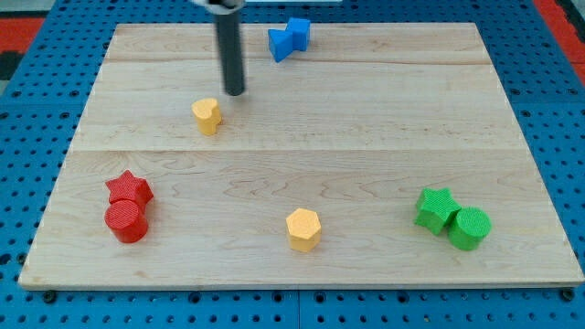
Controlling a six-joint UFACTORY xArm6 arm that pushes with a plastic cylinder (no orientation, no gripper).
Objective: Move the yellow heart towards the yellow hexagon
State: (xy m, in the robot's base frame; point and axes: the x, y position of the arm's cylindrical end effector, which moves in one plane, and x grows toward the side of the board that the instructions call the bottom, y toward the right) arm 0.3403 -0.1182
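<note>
the wooden counter (384, 119) fills most of the view, carrying everything. no fingers exist on this rod, so there is no grasp to report. a blue block (289, 38) sits at the view's top; a green star (436, 207) and green cylinder (470, 228) touch at right; a red star (128, 189) and red cylinder (125, 220) touch at left. the yellow hexagon (303, 228) lies near the bottom. the yellow heart (207, 115) sits well apart from it, upper left. my tip (235, 92) stands just beside the heart, up and right; the push looks barely begun.
</note>
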